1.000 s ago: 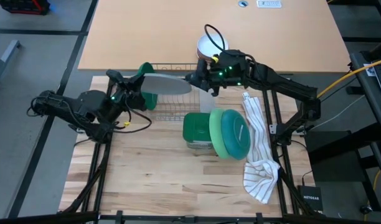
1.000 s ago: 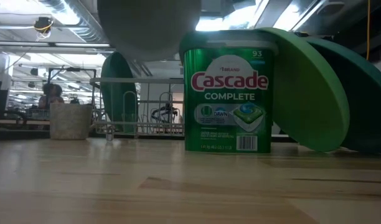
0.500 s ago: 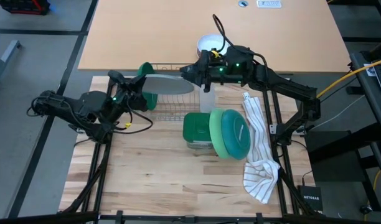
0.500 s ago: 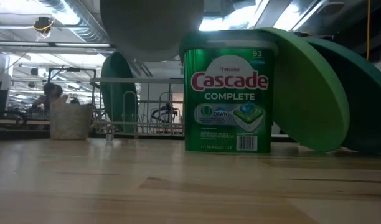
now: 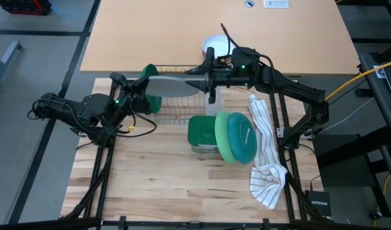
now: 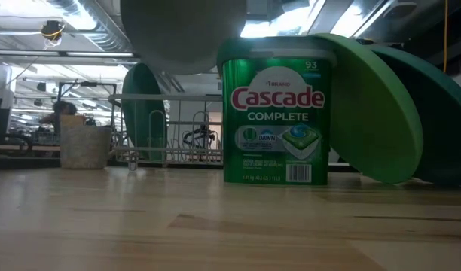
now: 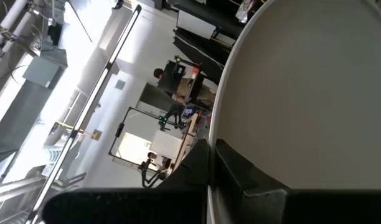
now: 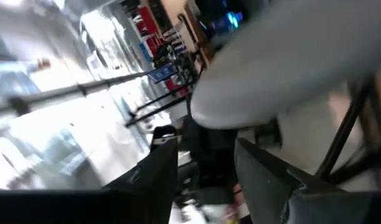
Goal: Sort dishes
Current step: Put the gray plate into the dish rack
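Rotated and advanced since the earlier frame, right gripper meets the grey plate, pinched by left gripper; right-jaw closure cannot be told, so release should be withheld until grip is confirmed

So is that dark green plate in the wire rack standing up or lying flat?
Standing up. The dark green plate sits on edge between the wires of the rack, seen as a tall narrow oval in the low view.

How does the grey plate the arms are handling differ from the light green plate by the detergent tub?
The grey plate is held in the air, tilted steeply over the dish rack; the light green plate stands on edge, leaning against the Cascade tub. The left gripper pinches the grey plate's rim; nothing grips the light green one. Both are round.
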Robot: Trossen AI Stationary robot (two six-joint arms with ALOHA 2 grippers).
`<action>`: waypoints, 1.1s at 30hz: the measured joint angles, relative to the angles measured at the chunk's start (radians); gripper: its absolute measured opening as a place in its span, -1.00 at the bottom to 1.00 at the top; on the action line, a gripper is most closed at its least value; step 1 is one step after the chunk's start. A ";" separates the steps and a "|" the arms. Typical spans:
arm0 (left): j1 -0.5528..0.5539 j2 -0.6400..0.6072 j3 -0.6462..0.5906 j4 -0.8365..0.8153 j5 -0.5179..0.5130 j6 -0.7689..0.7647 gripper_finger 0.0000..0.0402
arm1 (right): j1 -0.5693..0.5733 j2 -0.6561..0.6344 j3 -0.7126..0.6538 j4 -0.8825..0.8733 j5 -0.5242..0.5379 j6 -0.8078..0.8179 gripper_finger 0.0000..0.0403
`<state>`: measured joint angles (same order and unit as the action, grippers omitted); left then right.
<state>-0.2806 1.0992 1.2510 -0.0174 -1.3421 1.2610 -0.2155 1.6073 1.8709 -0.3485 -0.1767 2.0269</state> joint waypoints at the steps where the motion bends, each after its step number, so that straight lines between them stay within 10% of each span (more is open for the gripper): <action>1: 0.000 0.000 0.000 0.000 0.000 0.000 -1.00 | 0.000 0.000 0.000 0.000 -0.012 0.062 -0.19; 14: 0.000 -0.001 0.000 -0.001 0.000 -0.001 -1.00 | 0.000 0.001 0.000 -0.083 -0.004 0.499 -0.19; 33: 0.009 -0.002 0.000 0.028 0.060 0.011 -1.00 | 0.000 0.002 0.000 -0.104 0.132 0.513 -0.19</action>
<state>-0.2718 1.0977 1.2510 0.0106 -1.2819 1.2716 -0.2157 1.6093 1.8709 -0.4523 -0.0450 2.5396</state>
